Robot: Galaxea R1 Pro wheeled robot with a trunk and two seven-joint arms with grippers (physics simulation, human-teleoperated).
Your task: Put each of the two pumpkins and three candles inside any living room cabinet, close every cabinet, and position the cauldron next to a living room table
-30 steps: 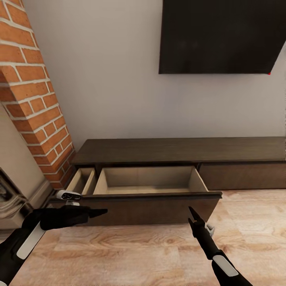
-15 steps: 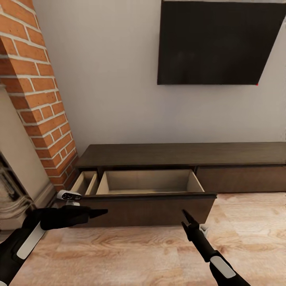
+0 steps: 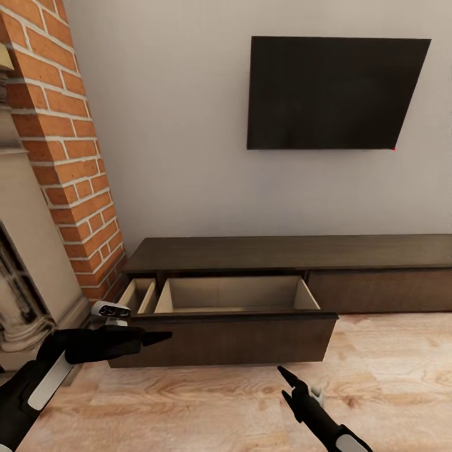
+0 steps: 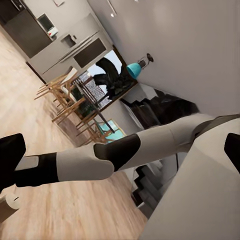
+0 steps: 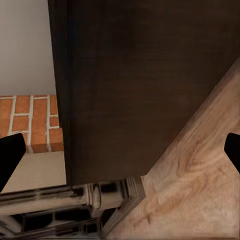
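Beside the left gripper (image 3: 157, 338), outward: brick chimney (image 3: 69, 150) and stone fireplace (image 3: 25, 276). Fingers spread wide, holding nothing, tips just before the cabinet (image 3: 289, 252). Pulled-out drawer (image 3: 235, 295), pale inside, just beyond both grippers. Wall-mounted dark screen (image 3: 333, 93) high above. Wood floor (image 3: 389, 364) beneath the right gripper (image 3: 285, 384), fingers parted, nothing held.

The floor of the pulled-out drawer (image 3: 235, 294) of the cabinet (image 3: 289, 251) is hidden behind its own front panel, the cabinet's far end is cut off by the head view's edge, and the fingertips (image 5: 11, 155) are clipped by the frame in the right wrist view.
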